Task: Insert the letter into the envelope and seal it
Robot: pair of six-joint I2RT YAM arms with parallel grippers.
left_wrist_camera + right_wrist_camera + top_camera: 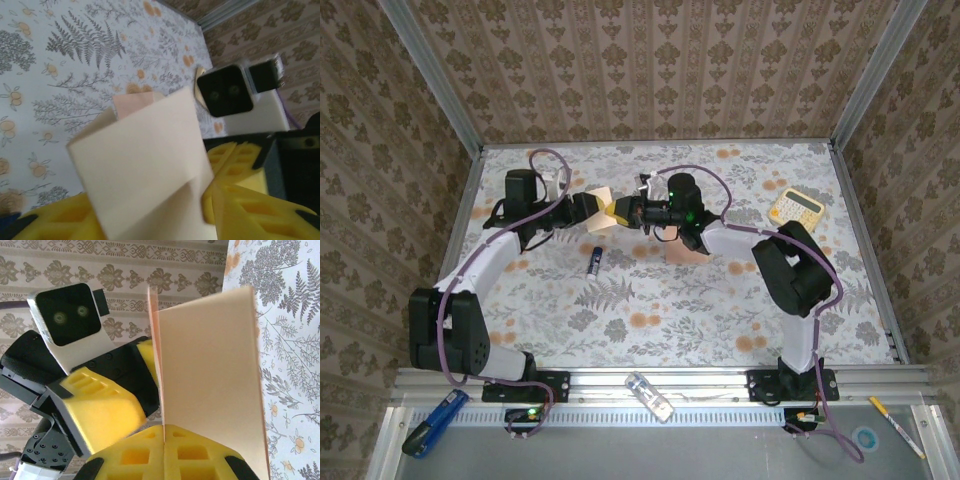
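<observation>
Right up close, the right gripper (pixel 163 431) has its yellow foam pads (pixel 200 455) pressed flat together on the near edge of the cream-and-salmon paper envelope (pixel 210 370), a firm clamp. In this wrist view the envelope stands on end, its long axis rising straight from the pads.

The left wrist view gives the folded face. There the long axis leans up and left, and the plain peach-orange paper letter (pixel 132 102) pokes from the far end between cream layers.

The left gripper (pixel 588 209) has pads either side of the envelope; they are still open, not clamped.

From above, the envelope is held over the floral table (pixel 720 300), near the middle of its far edge. A yellow calculator (pixel 796 207) lies toward the far right corner.
</observation>
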